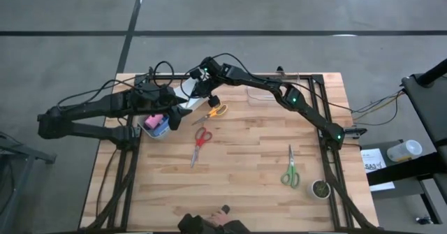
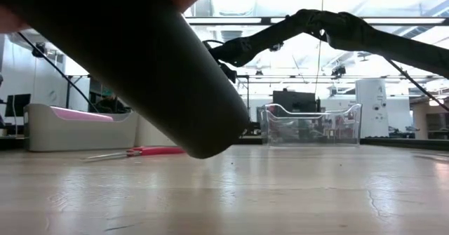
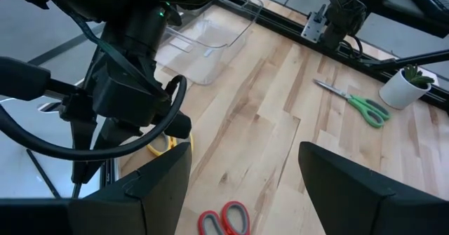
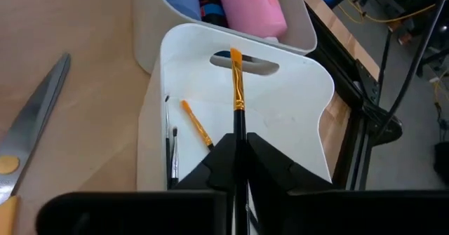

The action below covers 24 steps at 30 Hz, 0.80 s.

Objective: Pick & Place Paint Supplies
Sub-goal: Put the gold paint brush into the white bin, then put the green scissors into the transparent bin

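Note:
My right gripper (image 4: 237,158) is shut on a thin paintbrush (image 4: 237,88) with a dark handle, above a white tray (image 4: 295,123) at the table's far left. Three more brushes (image 4: 196,123) lie in that tray. Beside it, a white bin (image 1: 157,127) holds the pink bottle (image 4: 249,7) and the blue-and-white tube (image 4: 207,0). My left gripper (image 3: 245,193) is open and empty, just right of the bin (image 1: 178,114). A blue bottle also shows in the bin. My right gripper pinches the paintbrush's dark handle (image 4: 238,130) between its two fingers. The brush lies along the fingers and sticks out past their tips. Its orange bristle end (image 4: 235,56) is over the tray's handle slot. Whether it touches the tray I cannot tell.
Yellow scissors (image 1: 215,110), red scissors (image 1: 201,140) and green scissors (image 1: 290,172) lie on the wooden table. A clear container (image 1: 269,93) stands at the far edge and a small plant pot (image 1: 320,188) near right. A person's hand (image 1: 209,222) holds a dark cylinder (image 2: 140,59) before the low camera.

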Available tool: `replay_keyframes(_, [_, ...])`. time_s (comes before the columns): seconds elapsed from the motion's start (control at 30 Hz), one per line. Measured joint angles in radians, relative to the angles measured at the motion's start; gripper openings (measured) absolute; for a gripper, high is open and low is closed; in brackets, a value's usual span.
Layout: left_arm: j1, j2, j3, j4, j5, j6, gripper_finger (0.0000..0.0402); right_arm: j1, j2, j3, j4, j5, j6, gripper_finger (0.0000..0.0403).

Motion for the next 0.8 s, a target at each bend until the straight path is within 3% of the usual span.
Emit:
replay_keyframes(0.37, [0.0, 0.0, 0.0, 0.0, -0.003, 0.0, 0.0271, 0.0, 0.0, 0.0, 0.002, 0.0, 0.004, 0.0139])
replay_keyframes(0.63, [0.0, 0.0, 0.0, 0.0, -0.003, 0.0, 0.0271, 0.001, 0.0, 0.0, 0.003, 0.0, 0.012, 0.0148])
replay_keyframes(0.8, [0.0, 0.0, 0.0, 0.0, -0.004, 0.0, 0.0271, 0.005, -0.018, 0.003, 0.003, 0.0, 0.206, 0.0148])
